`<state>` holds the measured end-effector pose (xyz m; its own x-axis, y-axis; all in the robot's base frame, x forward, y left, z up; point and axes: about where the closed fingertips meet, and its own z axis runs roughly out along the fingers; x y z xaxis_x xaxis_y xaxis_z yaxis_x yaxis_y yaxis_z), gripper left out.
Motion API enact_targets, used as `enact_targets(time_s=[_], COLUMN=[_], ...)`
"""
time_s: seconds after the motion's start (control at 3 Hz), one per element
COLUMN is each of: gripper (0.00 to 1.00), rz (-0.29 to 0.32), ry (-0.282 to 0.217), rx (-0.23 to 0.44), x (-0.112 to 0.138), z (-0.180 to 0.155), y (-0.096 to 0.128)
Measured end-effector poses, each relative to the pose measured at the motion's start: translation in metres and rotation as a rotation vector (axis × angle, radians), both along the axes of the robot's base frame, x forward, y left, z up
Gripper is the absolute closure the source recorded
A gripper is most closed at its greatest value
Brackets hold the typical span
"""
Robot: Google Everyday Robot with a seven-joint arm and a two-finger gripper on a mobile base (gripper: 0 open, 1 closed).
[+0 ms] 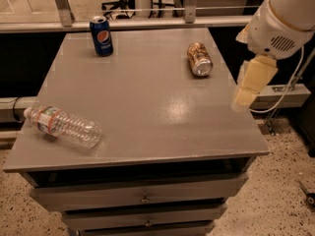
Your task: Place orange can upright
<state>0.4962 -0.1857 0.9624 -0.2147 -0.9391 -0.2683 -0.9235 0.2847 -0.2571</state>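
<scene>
The desk [147, 132] carries a bottle [64, 127], laid flat near its front-left corner. The end effector [244, 98] is held just off the right edge, touching nothing; it is wide open. The orange can [199, 59] is laid on its side by the right edge, toward the back-right corner. It is probably light, thin-walled, smooth and apt to roll, so it is best taken gently across mid-body.
</scene>
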Motion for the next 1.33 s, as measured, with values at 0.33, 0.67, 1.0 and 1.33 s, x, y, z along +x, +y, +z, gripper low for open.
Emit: enact_targets(time_s=[0.33, 0.67, 1.0, 1.33], gripper=[0.00, 0.00, 0.00, 0.00], rz=[-0.062, -0.193, -0.316, -0.316], ry=[-0.017, -0.040, -0.048, -0.048], rx=[0.028, 0.072, 0.136, 0.136], x=[0.052, 0.108, 0.155, 0.155], z=[-0.016, -0.032, -0.042, -0.042], y=[0.012, 0.011, 0.004, 0.004])
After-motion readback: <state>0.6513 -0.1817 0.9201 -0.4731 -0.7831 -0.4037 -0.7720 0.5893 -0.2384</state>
